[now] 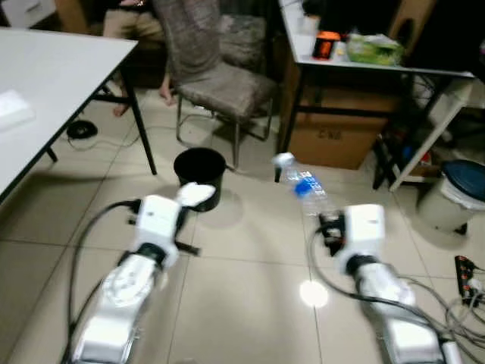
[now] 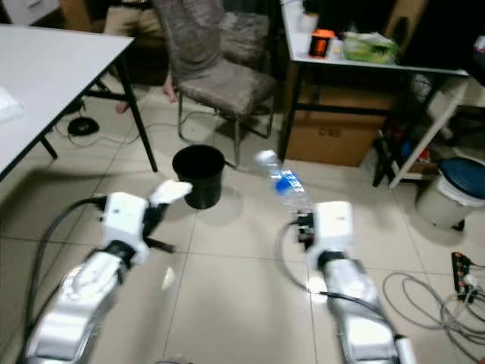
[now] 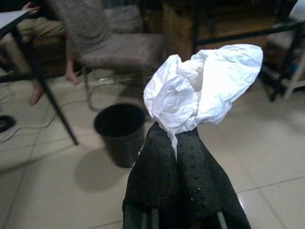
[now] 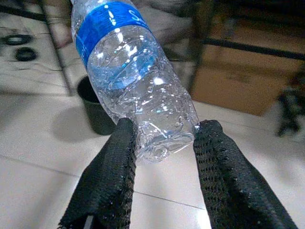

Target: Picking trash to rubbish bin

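Both grippers loaded, short of the black rubbish bin (image 1: 200, 174) standing on the tiled floor (image 1: 250, 288).

The left gripper (image 3: 177, 138) has its fingers (image 3: 157, 176) pressed together on the twisted neck of a crumpled white paper wad (image 3: 205, 86), held just short of the bin's rim. The right gripper (image 4: 164, 136) has its fingers (image 4: 112, 176) clamped on the base of a clear plastic bottle (image 4: 128, 71) with a blue label, held above the floor, to the bin's right. Assessed: the wad is light, soft and likely to cling to the pads on release. The bottle is light, thin-walled and slick, already dented; the base grip leaves it leaning outward, so a mid-body hold would be steadier. A chair (image 1: 220, 83) stands behind the bin.
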